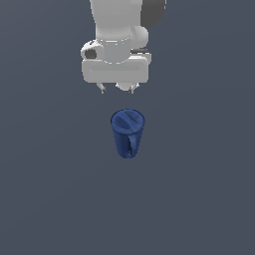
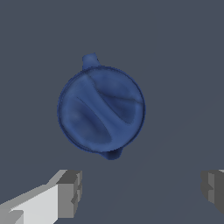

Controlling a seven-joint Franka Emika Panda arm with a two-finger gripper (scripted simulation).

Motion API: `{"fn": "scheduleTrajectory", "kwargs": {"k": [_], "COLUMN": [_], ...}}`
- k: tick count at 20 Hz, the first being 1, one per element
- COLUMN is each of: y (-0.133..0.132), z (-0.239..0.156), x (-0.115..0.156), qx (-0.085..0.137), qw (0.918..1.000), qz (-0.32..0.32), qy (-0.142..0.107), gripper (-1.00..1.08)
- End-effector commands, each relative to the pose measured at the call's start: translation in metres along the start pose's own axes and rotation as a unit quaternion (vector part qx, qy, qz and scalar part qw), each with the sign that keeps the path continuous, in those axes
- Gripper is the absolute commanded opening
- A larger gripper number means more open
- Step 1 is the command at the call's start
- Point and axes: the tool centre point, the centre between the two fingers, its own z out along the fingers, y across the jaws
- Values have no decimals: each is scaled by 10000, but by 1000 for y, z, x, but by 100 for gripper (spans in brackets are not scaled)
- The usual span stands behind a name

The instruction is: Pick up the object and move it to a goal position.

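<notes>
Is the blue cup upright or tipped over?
Upright. In the exterior view the blue cup stands with its wide end up and narrow end down; the wrist view looks straight onto its round top.

Dark blue, matte cup (image 1: 128, 133) with darker diagonal streaks across its top; white arm, grey fingers (image 2: 70, 194); plain slate-grey worktop (image 1: 45, 189).

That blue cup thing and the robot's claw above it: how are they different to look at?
The cup is dark blue and matte; the gripper is pale grey-white. The cup is round and tapers toward its base, while the gripper is blocky with two small fingers. The cup stands upright on the grey floor; the gripper hangs above it, open, touching nothing. The gripper looks roughly twice as wide as the cup.
</notes>
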Motion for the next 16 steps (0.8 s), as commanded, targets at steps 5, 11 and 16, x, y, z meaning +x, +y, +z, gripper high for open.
{"fn": "scheduleTrajectory", "kwargs": {"k": [5,11,16], "y": [-4,-7,-8], "z": [0,0,2], "x": [0,-1,5], "qx": [-3,-4,-15], "qw": [10000,9999,9998], "qz": [-90,-159,-155], "qy": [-31,-50,-91], "gripper": [28,28,28]}}
